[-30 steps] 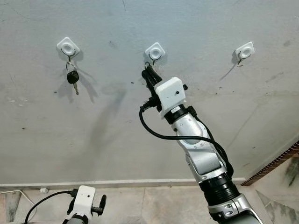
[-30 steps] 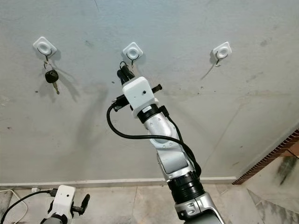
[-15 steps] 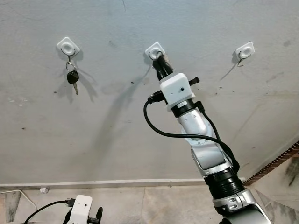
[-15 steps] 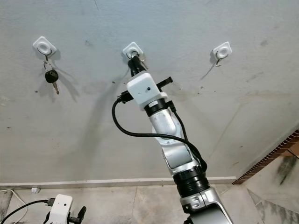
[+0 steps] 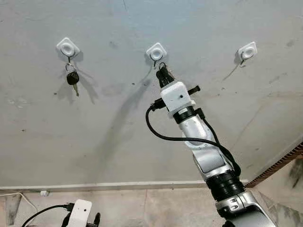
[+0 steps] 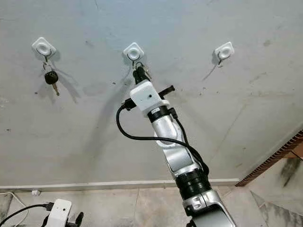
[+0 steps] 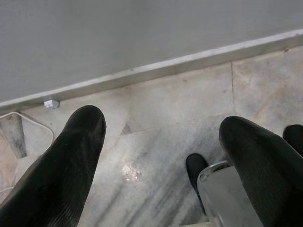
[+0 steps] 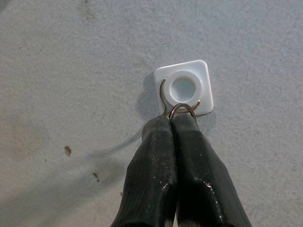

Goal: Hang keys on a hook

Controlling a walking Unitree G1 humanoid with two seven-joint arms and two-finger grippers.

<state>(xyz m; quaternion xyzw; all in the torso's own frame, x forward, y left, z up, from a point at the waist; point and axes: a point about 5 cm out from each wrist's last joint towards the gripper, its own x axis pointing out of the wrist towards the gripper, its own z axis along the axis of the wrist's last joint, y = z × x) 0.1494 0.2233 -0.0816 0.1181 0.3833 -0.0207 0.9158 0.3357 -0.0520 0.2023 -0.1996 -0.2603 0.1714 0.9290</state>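
Note:
Three white square hooks are stuck on the grey wall. My right gripper point(image 5: 163, 72) is raised just under the middle hook point(image 5: 156, 50), fingers pressed together and shut on a metal key ring point(image 8: 182, 109). In the right wrist view the ring's top overlaps the lower edge of the middle hook point(image 8: 184, 87), next to its wire hook; whether it is hooked I cannot tell. The keys below the ring are hidden by the fingers point(image 8: 151, 161). Another key set point(image 5: 72, 78) hangs from the left hook point(image 5: 67, 47). My left gripper point(image 7: 161, 127) hangs low over the floor, open and empty.
The right hook point(image 5: 247, 49) is bare. A white baseboard point(image 5: 142, 185) runs along the foot of the wall above the stone floor. A white cable point(image 7: 19, 118) lies on the floor at the left. A brick edge point(image 5: 284, 163) shows at the lower right.
My right gripper swung from lower left of the middle hook up to it, then dropped slightly below it. My left arm sank lower in the eye views.

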